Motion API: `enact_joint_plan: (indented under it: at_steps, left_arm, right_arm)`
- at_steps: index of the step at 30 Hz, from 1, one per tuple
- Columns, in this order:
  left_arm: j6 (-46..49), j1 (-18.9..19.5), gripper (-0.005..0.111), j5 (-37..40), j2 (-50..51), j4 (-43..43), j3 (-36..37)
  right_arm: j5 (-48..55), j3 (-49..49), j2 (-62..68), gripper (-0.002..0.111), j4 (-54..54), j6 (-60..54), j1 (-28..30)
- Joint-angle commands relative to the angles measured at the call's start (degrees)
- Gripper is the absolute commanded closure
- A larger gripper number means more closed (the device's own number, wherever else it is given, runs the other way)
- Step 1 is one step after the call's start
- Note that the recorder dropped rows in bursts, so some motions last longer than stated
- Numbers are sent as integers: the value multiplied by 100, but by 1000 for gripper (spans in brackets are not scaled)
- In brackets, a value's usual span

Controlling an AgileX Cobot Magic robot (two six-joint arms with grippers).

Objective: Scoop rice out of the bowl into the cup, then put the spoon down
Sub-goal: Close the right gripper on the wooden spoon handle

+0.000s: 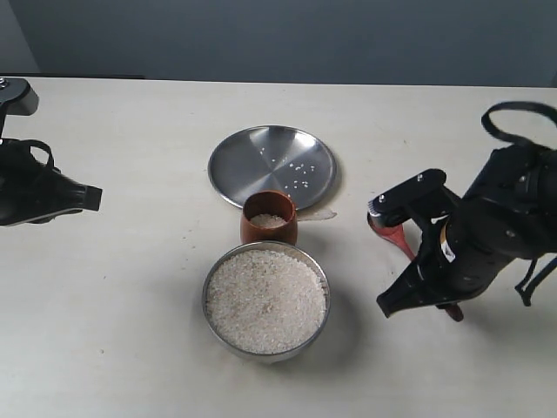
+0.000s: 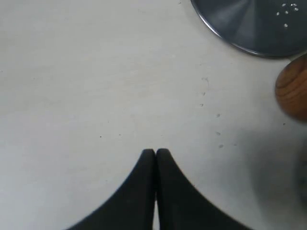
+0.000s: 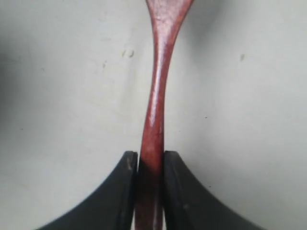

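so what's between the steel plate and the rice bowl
The small reddish-brown cup, with a little rice in it. The exterior view shows it standing between the plate and the bowl, close to both rims.

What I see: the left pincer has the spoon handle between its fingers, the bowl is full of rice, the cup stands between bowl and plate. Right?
Wrong side: the right wrist view shows the right pincer gripping the spoon handle; the left pincer is shut on nothing. The bowl full of rice and the cup between bowl and plate are right.
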State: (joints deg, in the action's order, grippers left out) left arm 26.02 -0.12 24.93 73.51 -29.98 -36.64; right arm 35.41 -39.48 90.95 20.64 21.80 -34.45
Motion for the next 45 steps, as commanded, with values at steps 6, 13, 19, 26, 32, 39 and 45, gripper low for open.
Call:
enact_joint_plan:
  at_steps: [6,13,19,26,32,39,45]
  left_arm:
    - [6,-10,106,27,17,-35,-37]
    - [6,-10,106,11,17,-58,-37]
    - [6,-10,106,24,17,-55,-37]
    - [6,-10,106,35,17,-55,-37]
    - [6,-10,106,-7,17,-55,-37]
    - [6,-10,106,6,17,-55,-37]
    - [6,-10,106,31,17,-55,-37]
  right_arm:
    - [668,-353,-169,109,-151,-600,9]
    - [645,-353,-107,109,-285,-831,9]
    - [-412,-353,171,109,-708,-477,9]
    - [-1128,-137,643,109,-724,-296,9]
    - [-1504,45,766,100,-724,-290,9]
    - [-1728,45,766,70,-724,-249,9]
    - [-2773,586,564,71,-424,525,9]
